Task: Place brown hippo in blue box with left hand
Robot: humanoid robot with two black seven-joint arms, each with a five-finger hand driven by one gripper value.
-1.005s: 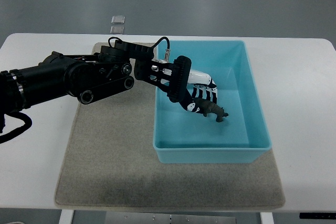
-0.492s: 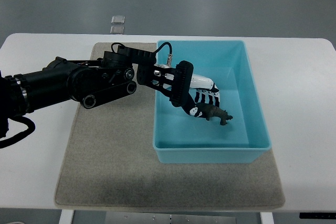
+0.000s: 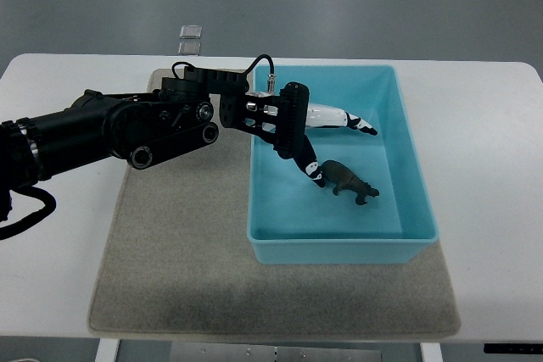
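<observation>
- I see the white table [image 3: 492, 142] with a grey felt mat [image 3: 170, 269] under the light blue plastic box [image 3: 344, 247].
- My black left hand [image 3: 327, 137] reaches into the box, fingers spread, gripping nothing.
- Small brown toy hippo [image 3: 349, 181] lies on the box floor, beside my lower fingertip.

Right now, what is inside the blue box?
The blue box holds the brown hippo, standing on its floor. The left hand reaches in above it, fingers open. The floor under the hand is covered.

Left arm [image 3: 93, 137] cut off at the picture's left edge — two small floor objects [image 3: 190, 38] too small to tell.
</observation>
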